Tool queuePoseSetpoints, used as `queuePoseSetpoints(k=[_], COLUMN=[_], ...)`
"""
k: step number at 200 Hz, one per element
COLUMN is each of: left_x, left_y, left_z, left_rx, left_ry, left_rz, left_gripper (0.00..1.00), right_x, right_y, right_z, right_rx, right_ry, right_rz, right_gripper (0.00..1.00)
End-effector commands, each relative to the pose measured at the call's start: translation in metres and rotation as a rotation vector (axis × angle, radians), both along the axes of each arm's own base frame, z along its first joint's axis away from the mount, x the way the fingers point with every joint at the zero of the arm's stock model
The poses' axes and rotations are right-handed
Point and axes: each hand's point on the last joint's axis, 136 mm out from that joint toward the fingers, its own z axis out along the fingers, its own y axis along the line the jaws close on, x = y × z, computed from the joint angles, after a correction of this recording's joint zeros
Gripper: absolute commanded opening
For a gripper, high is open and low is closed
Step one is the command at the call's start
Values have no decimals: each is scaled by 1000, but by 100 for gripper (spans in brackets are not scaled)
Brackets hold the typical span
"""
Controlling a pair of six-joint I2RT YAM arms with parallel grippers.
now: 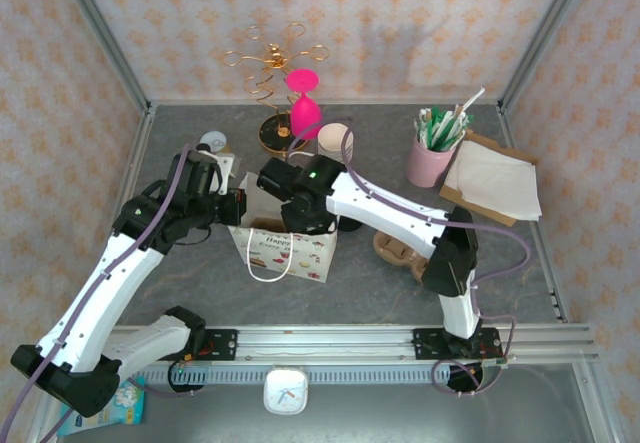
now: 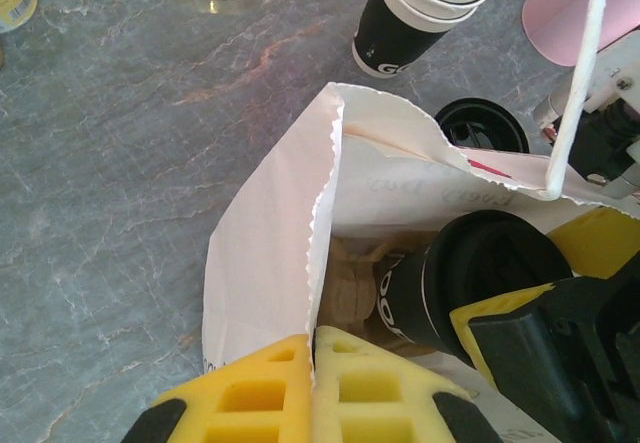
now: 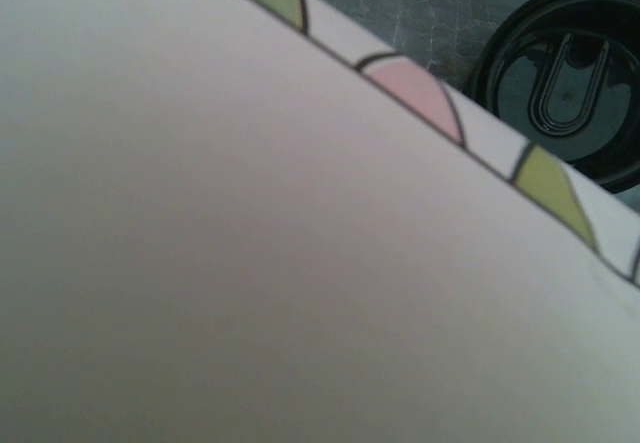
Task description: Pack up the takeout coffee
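Left fingers [image 2: 260,393]: pinched shut on the bag's [image 2: 260,253] serrated rim.
Right fingers [image 2: 497,311]: part-open, a pad on either side of the coffee cup [image 2: 470,273], gripping it.
Coffee cup: inside the bag, upright, black lid on; seen by the left wrist.
Overhead: both arms meet at the bag's mouth, mid-worktop [image 1: 500,263].
Right wrist: bag wall close up, with a loose lid [image 3: 565,93] on the worktop beyond.

The white gift bag [image 1: 290,251] carries the script word "Happy" on its front face, toward ten o'clock; the line beneath it reads "Every Day". The cup stack's [image 2: 398,38] black sleeve shows white letters beginning "GO". The takeout coffee cup [image 2: 408,308] shows partial white letters that cannot be read.
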Motion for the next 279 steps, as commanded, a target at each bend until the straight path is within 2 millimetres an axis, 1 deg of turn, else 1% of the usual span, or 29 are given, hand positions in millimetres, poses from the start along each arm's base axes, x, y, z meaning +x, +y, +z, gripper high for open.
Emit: queuePoseSetpoints(k=[1,32,61,101,116,150,178,200,214,238,279], left_x=[1,-1,-2,-1,-1,-3,-3,-3,-4,-3,-4], left_y=[-3,-1,-2,-4,-4,1,4,4,5,4,7], left_z=[3,4,5,8,6,6,8,7,6,6,8], left_rx=[-35,-31,-36,-52,-50,-32,-22,-19,-15,-16,-11], left_ry=[-14,-15,-18,-23,-18,-18,-22,-20,-18,-17,-20], left_rz=[3,7,3,1,2,17,28,24,26,25,33], left_gripper=[7,9,10,15,19,21,23,23,26,26,27], right_x=[0,0,0,0,2,2,2,2,2,3,2], right_y=[4,4,3,4,4,4,9,7,3,2,4], right_z=[-2,-1,-1,-2,-3,-5,1,5,3,2,-12], right_rx=[-19,-19,-19,-25,-30,-39,-15,-11,-21,-29,-59], right_ry=[-7,-10,-15,-20,-24,-26,-27,-35,-38,-46,-22], right_rz=[14,14,10,9,2,6,11,6,1,-5,3], right_gripper=[37,37,37,37,37,37,36,35,35,35,34])
